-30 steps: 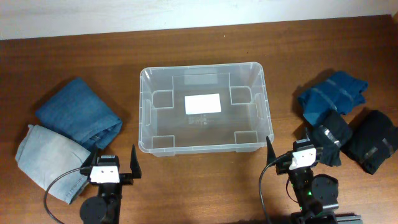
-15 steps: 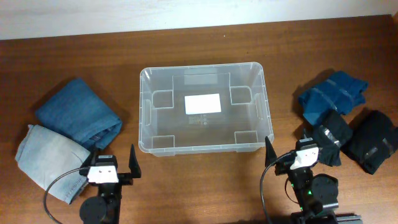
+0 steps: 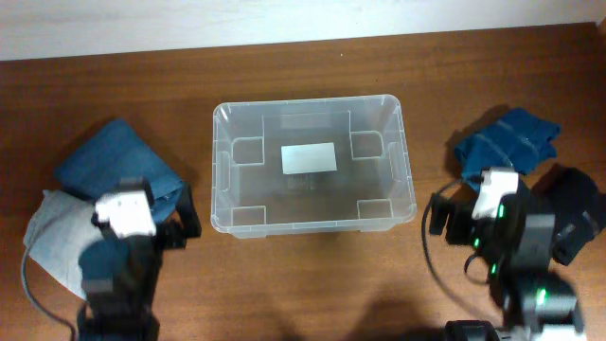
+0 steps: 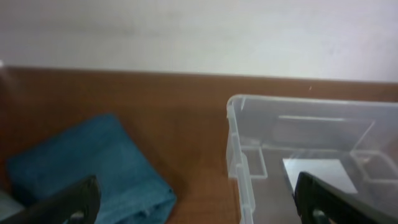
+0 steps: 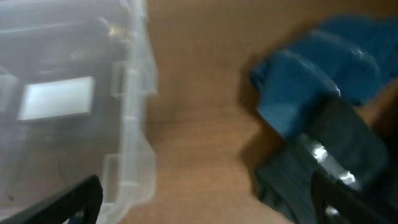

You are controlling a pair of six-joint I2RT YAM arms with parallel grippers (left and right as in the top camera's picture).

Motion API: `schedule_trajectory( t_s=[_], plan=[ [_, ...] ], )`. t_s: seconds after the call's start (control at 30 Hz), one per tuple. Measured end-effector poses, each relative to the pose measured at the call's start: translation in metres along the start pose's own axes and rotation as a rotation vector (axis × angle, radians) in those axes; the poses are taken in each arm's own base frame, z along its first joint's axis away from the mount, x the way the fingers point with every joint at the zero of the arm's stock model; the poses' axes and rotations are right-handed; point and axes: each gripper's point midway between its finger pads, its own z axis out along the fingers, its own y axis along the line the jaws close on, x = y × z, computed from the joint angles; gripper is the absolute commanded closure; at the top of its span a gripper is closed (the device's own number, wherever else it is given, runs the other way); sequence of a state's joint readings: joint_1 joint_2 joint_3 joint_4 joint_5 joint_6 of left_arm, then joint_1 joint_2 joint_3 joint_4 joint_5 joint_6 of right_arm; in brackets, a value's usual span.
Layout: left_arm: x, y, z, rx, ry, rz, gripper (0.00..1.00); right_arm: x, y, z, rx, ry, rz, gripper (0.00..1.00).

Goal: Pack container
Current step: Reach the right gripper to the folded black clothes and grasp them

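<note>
One container (image 3: 216, 175), two folded jeans (image 3: 114, 175), three dark garments (image 3: 507, 142), left gripper (image 4: 196, 190) and right gripper (image 5: 205, 186) spread wide, empty.

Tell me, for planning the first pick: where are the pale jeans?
Overhead view, far left: the pale jeans lie beside the darker blue jeans, partly hidden by the left arm.

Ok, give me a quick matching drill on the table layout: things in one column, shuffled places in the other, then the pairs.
Things:
1. container
2. light-wash jeans
3. dark-blue jeans
4. black garment

Places (overhead view):
A. left side, between the light pair and the bin
B. far right edge
C. middle of the table
D. near left corner

Pairs: 1-C, 2-D, 3-A, 4-B
</note>
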State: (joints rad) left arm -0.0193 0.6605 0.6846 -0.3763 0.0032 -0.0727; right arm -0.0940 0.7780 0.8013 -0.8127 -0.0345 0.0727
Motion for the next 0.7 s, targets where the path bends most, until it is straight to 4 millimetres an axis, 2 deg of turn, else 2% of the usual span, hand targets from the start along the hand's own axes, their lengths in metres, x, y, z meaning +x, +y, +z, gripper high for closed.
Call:
schedule_trajectory(
  t_s=[0.1,0.17,0.27,0.37,0.43,0.53,0.6,0.7],
  plan=[
    [0.004,0.000,0.019,-0.009,0.130,0.000,0.01,0.000,-0.012,0.004,0.036,0.174,0.027,0.01],
    [0.005,0.000,0.028,-0.013,0.189,-0.001,0.01,-0.008,-0.030,0.005,0.072,0.266,0.066,0.01],
    [0.000,0.000,0.035,-0.016,0.220,-0.001,0.01,-0.028,-0.066,0.001,0.118,0.280,0.163,0.02],
    [-0.010,-0.001,0.036,-0.015,0.207,-0.001,0.01,-0.042,-0.115,-0.008,0.167,0.230,0.306,0.01],
    [-0.013,-0.001,0.036,-0.014,0.201,-0.001,0.01,-0.036,-0.151,-0.015,0.213,0.213,0.416,0.02],
    [-0.013,-0.001,0.036,-0.014,0.202,-0.001,0.01,-0.015,-0.204,-0.019,0.272,0.213,0.589,0.02],
    [-0.013,-0.001,0.036,-0.014,0.203,-0.001,0.01,-0.002,-0.238,-0.013,0.295,0.207,0.675,0.02],
    [-0.013,-0.001,0.036,-0.014,0.202,-0.001,0.01,0.015,-0.276,0.005,0.287,0.193,0.758,0.02]
  ],
)
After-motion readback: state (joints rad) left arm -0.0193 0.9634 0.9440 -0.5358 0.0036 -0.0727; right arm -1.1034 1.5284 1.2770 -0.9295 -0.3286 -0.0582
